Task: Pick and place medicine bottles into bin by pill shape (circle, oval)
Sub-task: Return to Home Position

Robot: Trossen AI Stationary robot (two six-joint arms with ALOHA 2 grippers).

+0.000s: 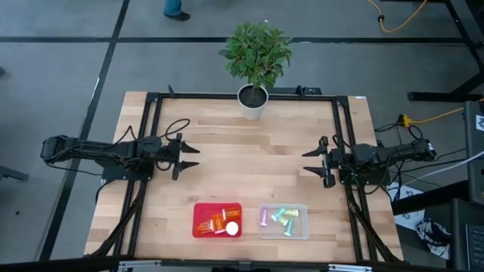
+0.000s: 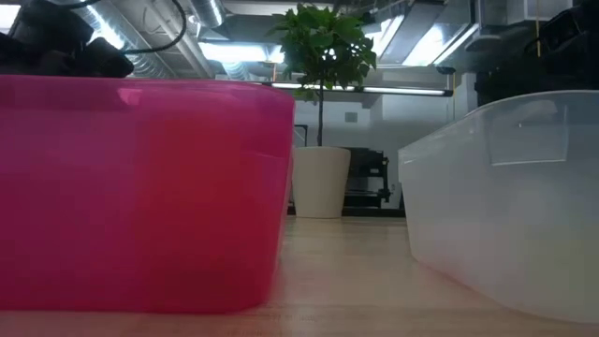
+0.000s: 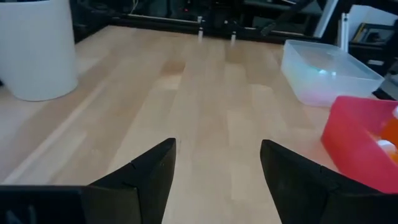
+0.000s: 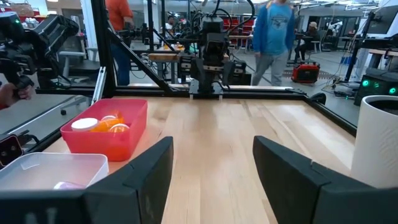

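Several translucent orange bottles with white caps [image 1: 219,224] lie in the red bin [image 1: 198,219] near the table's front edge. Several pastel green and teal bottles and a pink one [image 1: 281,217] lie in the clear bin [image 1: 302,230] beside it. The orange bottles also show in the right wrist view [image 4: 102,124]. My left gripper [image 1: 193,156] is open and empty at the table's left side. My right gripper [image 1: 308,162] is open and empty at the table's right side. Both point at the table's middle.
A potted plant in a white pot [image 1: 253,102] stands at the table's far edge, middle. A dark frame [image 1: 151,106] runs along the left, far and right sides of the table. The low view is filled by the red bin [image 2: 140,187] and the clear bin [image 2: 515,197]. People stand in the room beyond.
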